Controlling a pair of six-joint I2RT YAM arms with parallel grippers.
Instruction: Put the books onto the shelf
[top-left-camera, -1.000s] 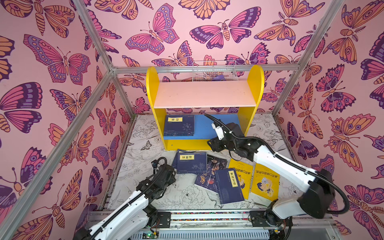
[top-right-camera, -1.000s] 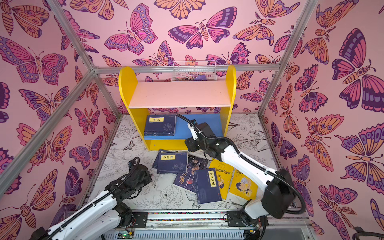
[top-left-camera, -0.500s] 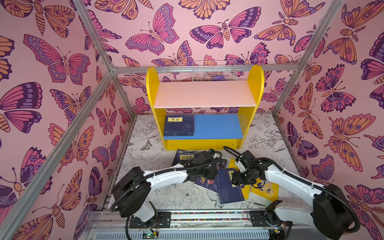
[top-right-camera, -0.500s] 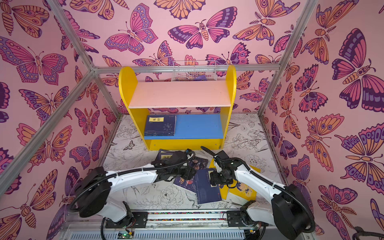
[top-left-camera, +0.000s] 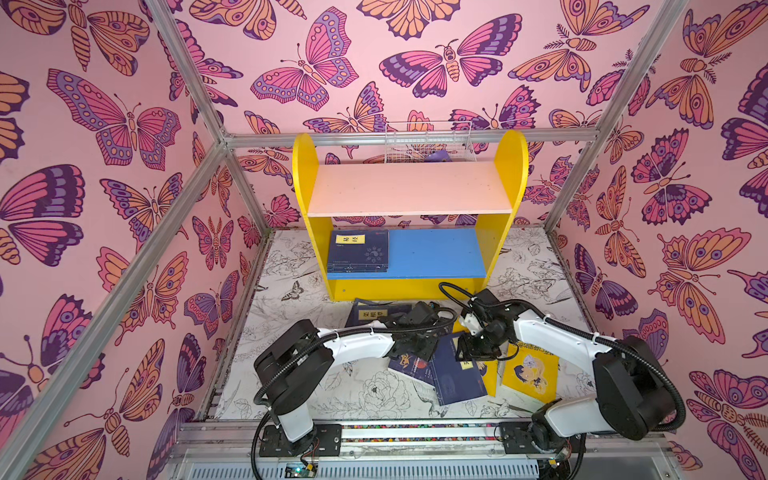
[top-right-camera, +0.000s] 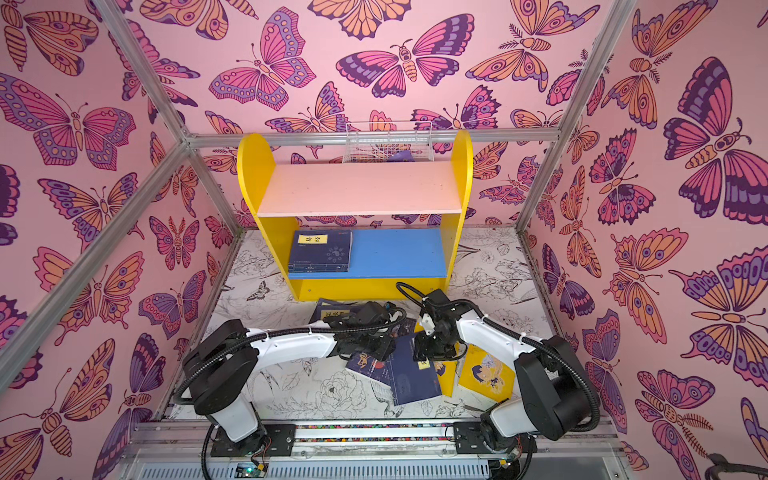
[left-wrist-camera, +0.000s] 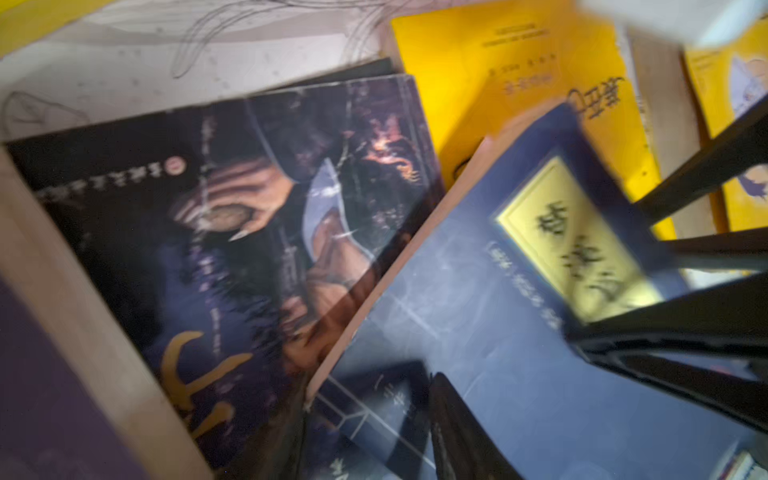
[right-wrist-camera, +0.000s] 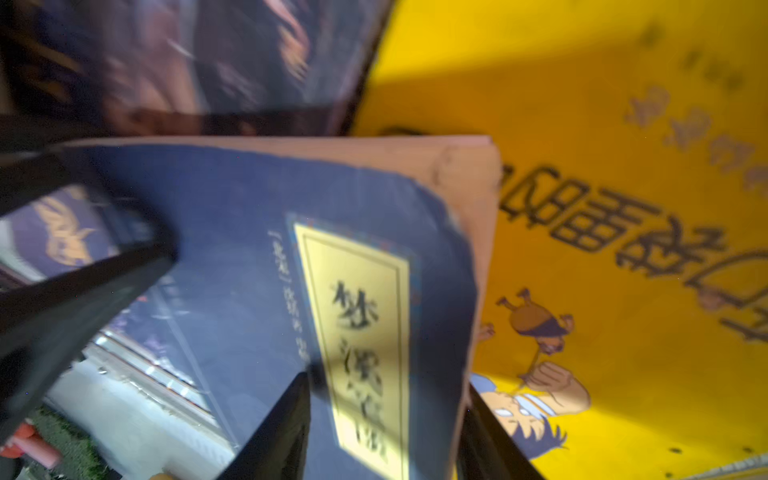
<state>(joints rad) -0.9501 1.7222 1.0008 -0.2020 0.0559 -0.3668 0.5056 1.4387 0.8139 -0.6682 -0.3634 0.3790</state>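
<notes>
While resting on other books before the yellow-sided shelf (top-left-camera: 509, 166), the thin navy paperback (right-wrist-camera: 232, 257) with yellow label is straddled at a worn corner by the right gripper (right-wrist-camera: 388, 380) (clamped or not? can't be told); left gripper (top-left-camera: 417, 347) width likewise.

In both top views the left arm (top-left-camera: 357, 340) (top-right-camera: 299, 345) crosses the lower middle of the frame and hides half of a navy book (top-left-camera: 371, 314) at the foot of the shelf (top-left-camera: 305, 183). Both wrists cover their own fingers there, so their hold on the pile (top-left-camera: 453, 376) cannot be told. Both wrist views are smeared: the labelled book (right-wrist-camera: 257, 257) and the yellow cover (right-wrist-camera: 623, 291) run off the frame, titles partly legible. Upper middle, a purple thing (top-left-camera: 439, 157) in the wire basket (top-left-camera: 399, 141) sits mostly behind the pink board (top-left-camera: 409, 187).
</notes>
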